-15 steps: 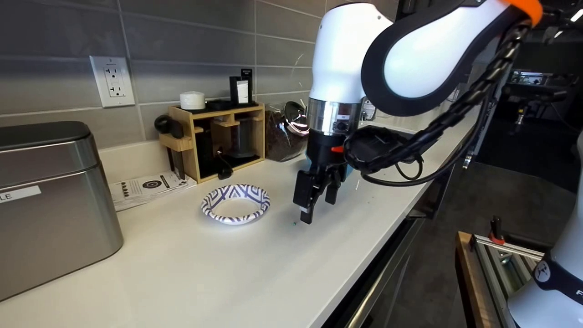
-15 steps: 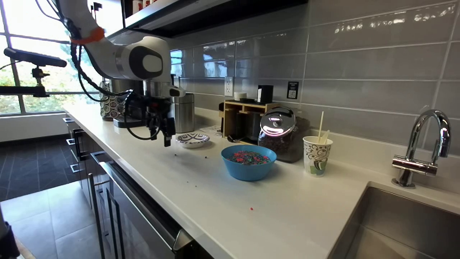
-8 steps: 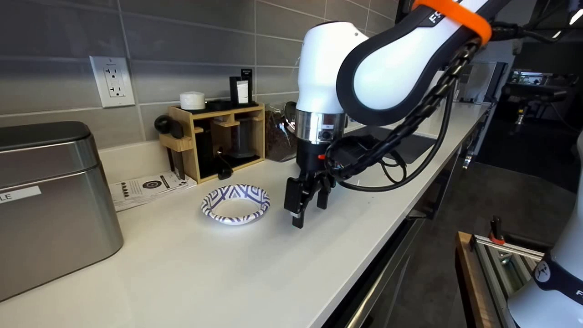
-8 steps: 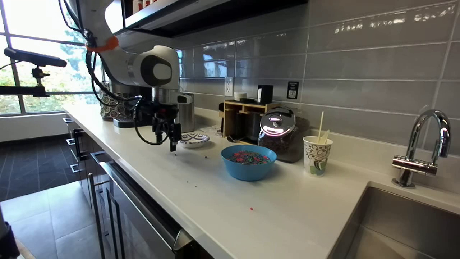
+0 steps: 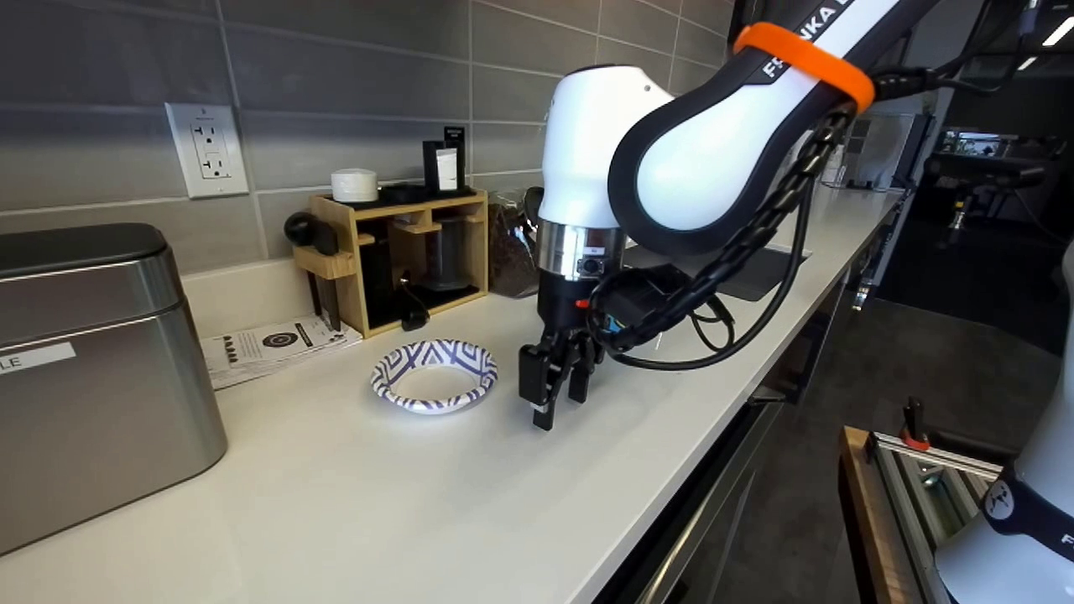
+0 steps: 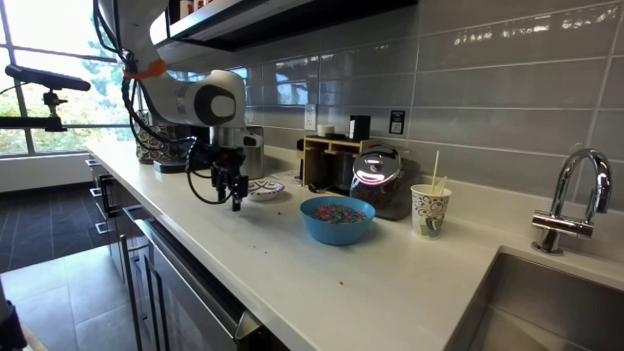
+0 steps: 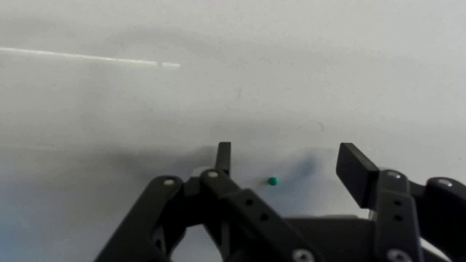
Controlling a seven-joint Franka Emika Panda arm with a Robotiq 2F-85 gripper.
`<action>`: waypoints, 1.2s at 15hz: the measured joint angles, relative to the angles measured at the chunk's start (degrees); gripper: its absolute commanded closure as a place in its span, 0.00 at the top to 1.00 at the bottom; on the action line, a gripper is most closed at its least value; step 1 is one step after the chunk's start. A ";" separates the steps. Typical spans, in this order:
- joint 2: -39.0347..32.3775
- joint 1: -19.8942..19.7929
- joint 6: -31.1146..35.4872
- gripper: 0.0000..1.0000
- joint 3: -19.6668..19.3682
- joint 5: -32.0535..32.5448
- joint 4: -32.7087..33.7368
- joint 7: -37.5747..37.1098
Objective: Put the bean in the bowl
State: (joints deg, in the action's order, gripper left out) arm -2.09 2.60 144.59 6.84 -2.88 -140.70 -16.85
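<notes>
The bean shows in the wrist view as a tiny green piece (image 7: 272,181) on the white counter. My gripper (image 7: 284,160) is open, with one finger on each side of the bean and neither touching it. In both exterior views the gripper (image 5: 560,411) (image 6: 229,204) points down with its fingertips just above the counter, and the bean is hidden behind it. The bright blue bowl (image 6: 337,233) stands upright on the counter, apart from the gripper, and holds many small red and dark pieces. In an exterior view it is almost wholly hidden behind the arm.
A white dish with blue pattern (image 5: 434,407) lies beside the gripper. Small dark specks (image 6: 279,213) and a red piece (image 6: 341,282) lie on the counter. A lidded jar (image 6: 378,185), a paper cup (image 6: 430,214), a wooden rack (image 5: 403,252) and a steel bin (image 5: 101,377) stand around.
The open gripper has come down toward the counter and moved a little toward the patterned dish's camera side. The bean, seen near the fingertips before, is now hidden in the exterior views.
</notes>
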 measured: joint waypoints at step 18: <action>-2.40 0.91 0.81 0.09 -1.24 5.35 2.35 -0.09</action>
State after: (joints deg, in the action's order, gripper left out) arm -4.48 3.51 145.40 5.60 2.47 -138.34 -16.94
